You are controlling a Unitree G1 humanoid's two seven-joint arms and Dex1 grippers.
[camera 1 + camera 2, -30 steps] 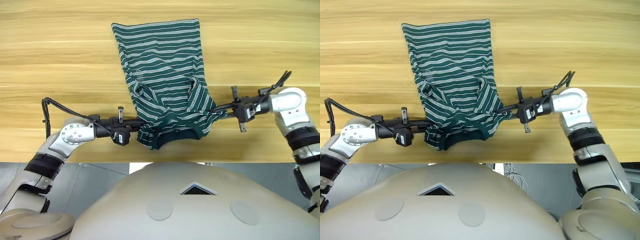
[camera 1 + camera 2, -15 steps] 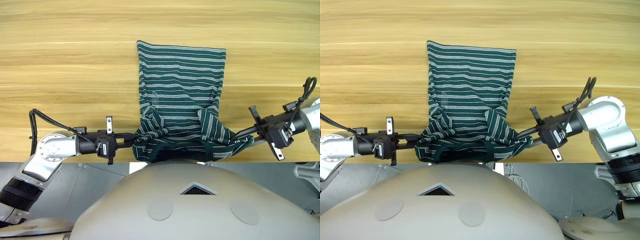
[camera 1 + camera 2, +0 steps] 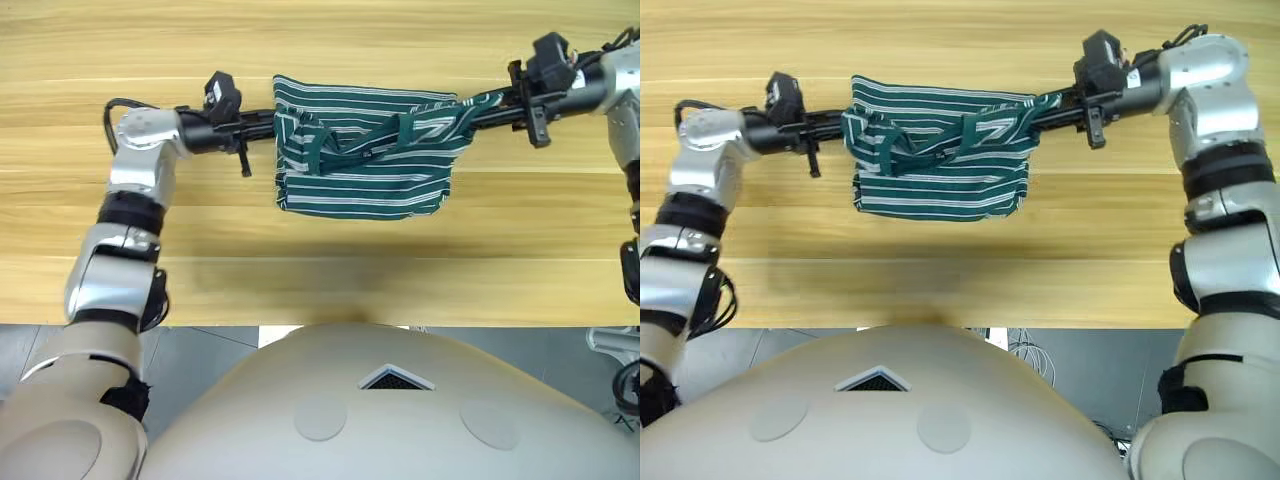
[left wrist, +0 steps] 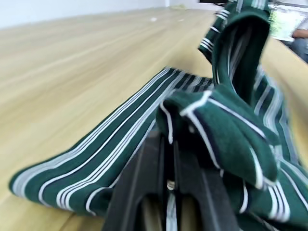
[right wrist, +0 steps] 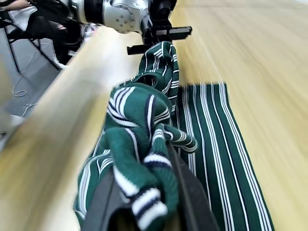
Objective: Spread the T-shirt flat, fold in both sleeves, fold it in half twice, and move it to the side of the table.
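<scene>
Carried forward, the T-shirt lies doubled between left claw and right claw, both gripping it.

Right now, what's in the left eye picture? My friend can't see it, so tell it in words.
A green striped T-shirt, doubled over on a wooden table, is held at its far edge by two robot grippers. The left gripper pinches one side, the right gripper the other.

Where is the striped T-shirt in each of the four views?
Left eye view: T-shirt upper centre, stretched between the left gripper and right gripper.
Right eye view: upper centre, slightly left.
Left wrist view: centre and right, bunched.
Right wrist view: centre, bunched near the camera.
Shared landmark: the wooden table.
</scene>
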